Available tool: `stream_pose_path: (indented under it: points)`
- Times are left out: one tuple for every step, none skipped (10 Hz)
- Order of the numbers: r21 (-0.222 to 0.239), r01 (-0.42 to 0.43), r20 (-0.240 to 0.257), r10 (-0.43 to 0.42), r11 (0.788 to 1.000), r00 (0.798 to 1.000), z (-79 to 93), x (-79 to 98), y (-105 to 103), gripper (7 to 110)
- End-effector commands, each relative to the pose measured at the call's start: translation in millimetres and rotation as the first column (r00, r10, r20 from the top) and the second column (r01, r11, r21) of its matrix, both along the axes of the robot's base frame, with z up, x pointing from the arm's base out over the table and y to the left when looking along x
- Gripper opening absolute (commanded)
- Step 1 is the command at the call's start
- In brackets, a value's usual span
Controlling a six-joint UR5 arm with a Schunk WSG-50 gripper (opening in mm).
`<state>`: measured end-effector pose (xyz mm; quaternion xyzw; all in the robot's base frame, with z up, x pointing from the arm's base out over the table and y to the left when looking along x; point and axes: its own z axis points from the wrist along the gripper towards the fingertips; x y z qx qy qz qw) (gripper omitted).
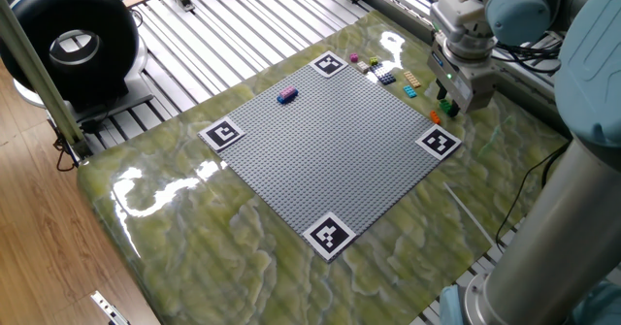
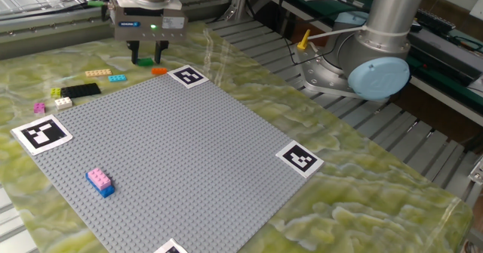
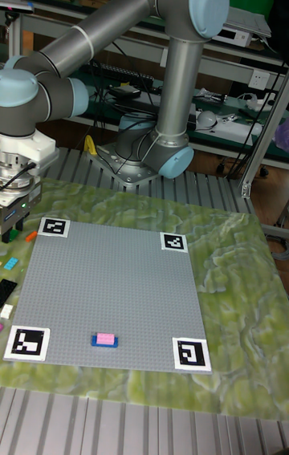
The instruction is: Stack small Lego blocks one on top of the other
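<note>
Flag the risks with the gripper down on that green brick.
1. The gripper straddles the green brick with narrow jaws; an off-centre close could tip it.
2. The orange brick lies close beside; a finger might nudge it.
3. The pink-on-blue stack sits far across the baseplate: long carry.

Baseplate [image 2: 173, 162] lay on the table [image 2: 362, 192], a marker tag [image 2: 41, 133] at each corner; two stacked bricks [image 2: 99, 181] stood on the plate near one edge; loose bricks [image 2: 75, 91] lay off the plate along an adjacent side; gripper [image 2: 147, 59] stood over that side
</note>
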<state>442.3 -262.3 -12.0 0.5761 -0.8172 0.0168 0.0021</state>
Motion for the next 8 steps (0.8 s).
stream_pose_path:
  points:
    - [0.008, 0.010, 0.007, -0.010, 1.000, 1.000, -0.5, 2.1, 1.2, 44]
    - [0.008, 0.010, 0.007, -0.010, 1.000, 1.000, -0.5, 2.1, 1.2, 44]
    - [0.007, 0.010, 0.008, -0.010, 1.000, 1.000, -0.5, 2.6, 0.8, 44]
    - [0.007, 0.013, 0.005, -0.014, 1.000, 1.000, -0.5, 1.8, 0.8, 44]
    - [0.008, 0.018, 0.002, -0.018, 1.000, 1.000, -0.5, 1.0, 1.2, 44]
    - [0.011, 0.021, -0.002, -0.021, 1.000, 1.000, -0.5, -0.1, 2.0, 44]
    - [0.008, 0.028, -0.004, -0.028, 1.000, 1.000, -0.5, -0.5, 1.3, 44]
    - [0.007, 0.035, -0.005, -0.035, 0.999, 0.999, -0.6, -1.0, 1.2, 44]
